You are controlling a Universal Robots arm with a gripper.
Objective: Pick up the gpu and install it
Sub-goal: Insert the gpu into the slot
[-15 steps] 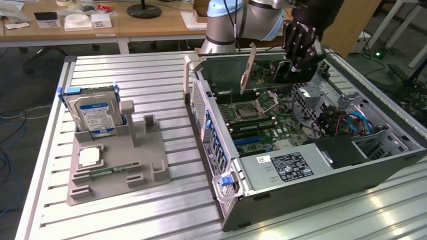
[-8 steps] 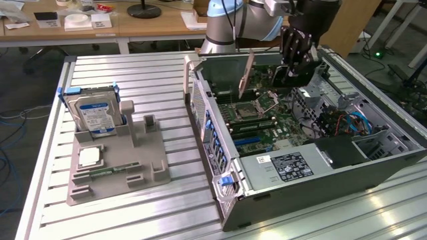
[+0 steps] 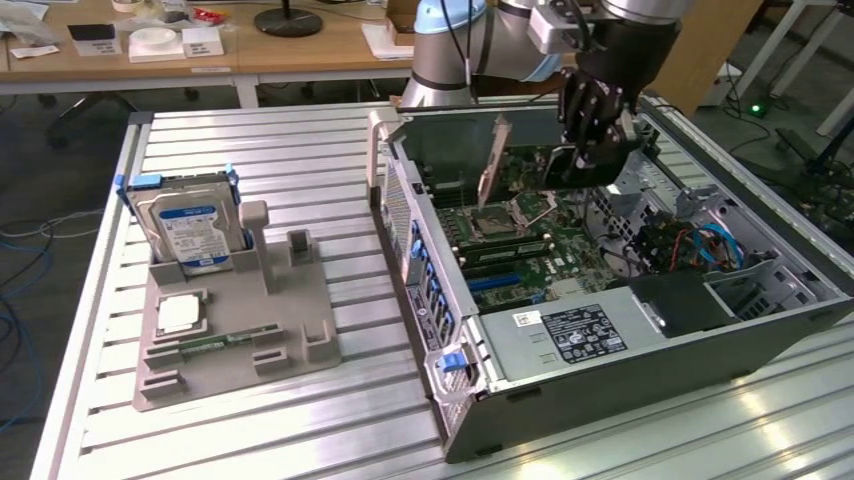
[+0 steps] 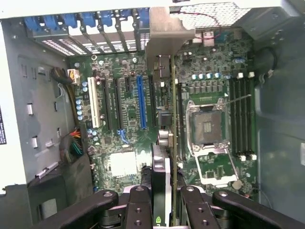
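I hold the gpu (image 4: 173, 119) on edge over the motherboard (image 4: 124, 109) inside the open computer case (image 3: 441, 300). Its silver bracket (image 4: 164, 33) points toward the case's slotted rear wall. The card hangs between the long blue expansion slot (image 4: 141, 102) and the CPU socket (image 4: 207, 126), above the board. My gripper (image 4: 163, 195) is shut on the card's near end, one black finger (image 4: 138, 202) on each side. In the exterior view the gripper (image 3: 591, 160) reaches down into the case, and the gpu (image 3: 531, 168) stands upright beside it with its green face showing.
On the exterior view's left, a grey fixture (image 3: 234, 330) holds a silver hard drive (image 3: 187, 225) with a blue-white label and a small square chip (image 3: 178, 313). The power supply (image 3: 574, 332), drive cage (image 3: 747, 285), cables (image 3: 701, 245) and case walls crowd the motherboard.
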